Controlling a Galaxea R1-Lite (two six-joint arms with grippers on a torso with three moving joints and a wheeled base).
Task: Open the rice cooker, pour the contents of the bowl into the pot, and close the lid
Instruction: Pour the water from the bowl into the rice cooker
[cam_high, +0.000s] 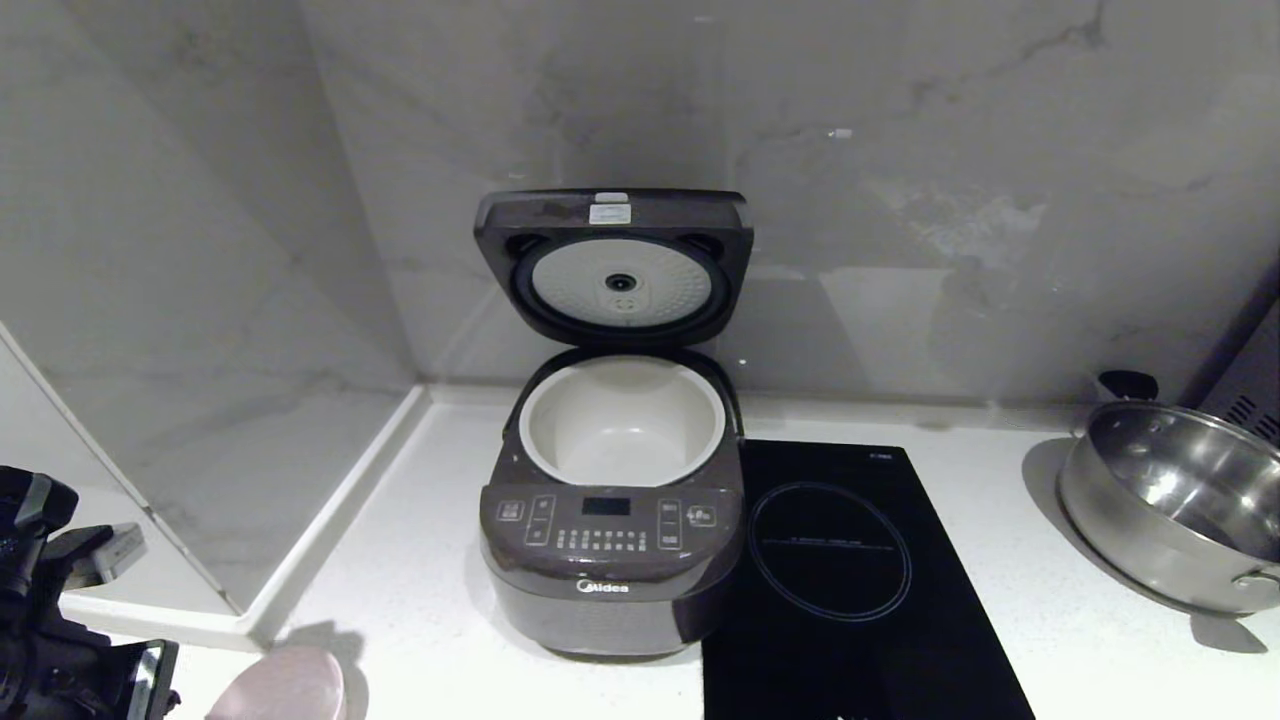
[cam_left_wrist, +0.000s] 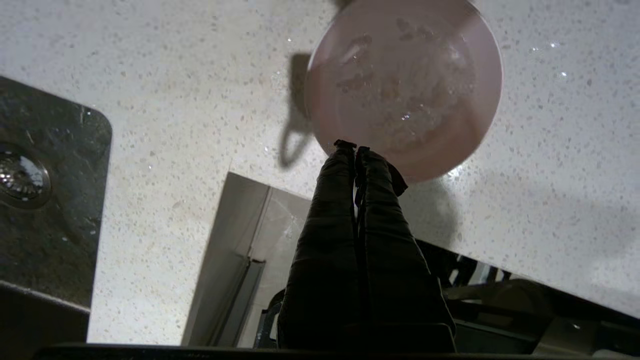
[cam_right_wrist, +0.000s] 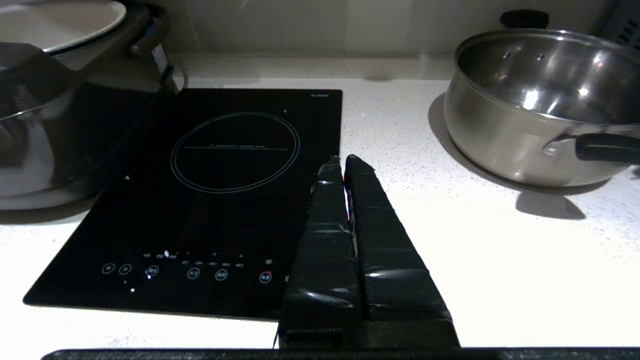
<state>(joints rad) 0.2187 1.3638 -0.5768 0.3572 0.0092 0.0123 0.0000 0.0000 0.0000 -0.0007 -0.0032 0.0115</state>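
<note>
- White speckled counter (cam_high: 1000, 560) in a marble-walled corner
- Rice cooker (cam_high: 612, 560) beside the black hob (cam_high: 850, 580); lid (cam_high: 614, 265) raised, cream pot (cam_high: 622, 420) exposed
- Left gripper (cam_left_wrist: 356, 148) clamped on the pink bowl (cam_left_wrist: 405, 85) rim; whitish contents (cam_left_wrist: 400, 95) inside
- Right gripper (cam_right_wrist: 344, 159) pressed together above the hob edge, near the steel pan (cam_right_wrist: 540, 100)

Dim and greyish overall; glare on steel pan (cam_right_wrist: 530, 95) and white counter (cam_right_wrist: 500, 250), soft shadows beneath bowl (cam_left_wrist: 405, 85), wrist foregrounds blurred dark.

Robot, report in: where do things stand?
Left pincer shut on bowl rim. Right pincer shut, idle. Lid up, pot empty. Nothing in the way.
</note>
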